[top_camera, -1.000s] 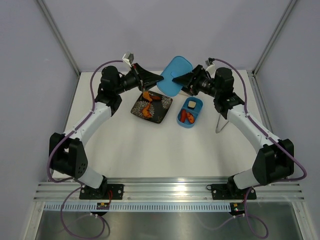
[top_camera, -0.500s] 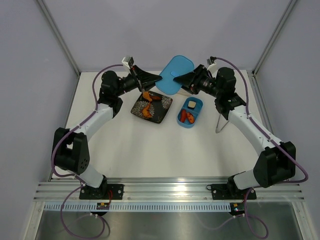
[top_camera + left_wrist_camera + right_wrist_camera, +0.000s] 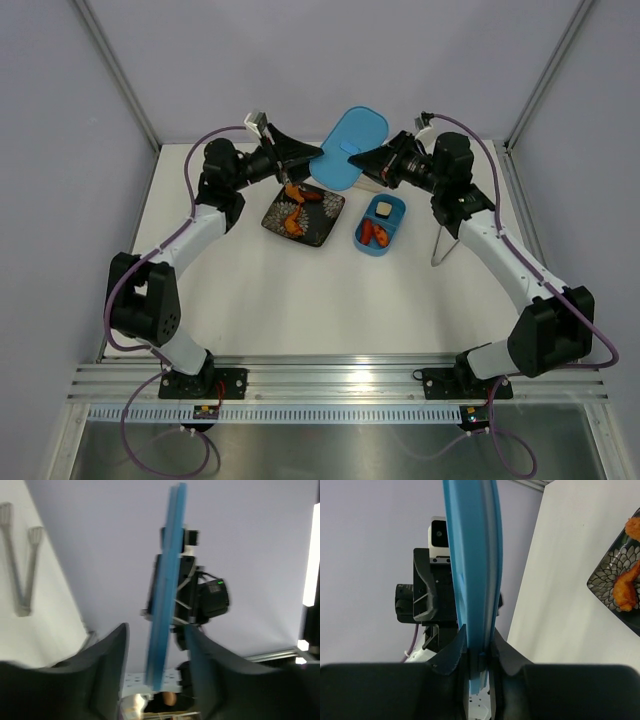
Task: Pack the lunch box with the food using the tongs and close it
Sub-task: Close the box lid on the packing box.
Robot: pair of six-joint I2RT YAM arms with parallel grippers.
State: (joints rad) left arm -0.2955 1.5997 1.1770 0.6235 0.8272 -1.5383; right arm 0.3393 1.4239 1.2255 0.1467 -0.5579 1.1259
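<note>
- The tongs [image 3: 22, 611] lie flat on the table, right of the lunch box [image 3: 372, 250] and apart from it, held by neither arm.
- The lunch box sits open with red-orange food [image 3: 372, 232] and a pale block [image 3: 383, 208] inside.
- Just left of the lunch box, a black patterned plate [image 3: 322, 232] carries more orange pieces [image 3: 292, 222].
- Beyond the lunch box, its blue lid [image 3: 352, 140] is raised on edge above the table.
- The right gripper [image 3: 480, 645] is clamped tight on the lid's edge.
- The left gripper [image 3: 155, 635] faces it, its fingers spread to either side of the lid with gaps showing, gripping nothing.
</note>
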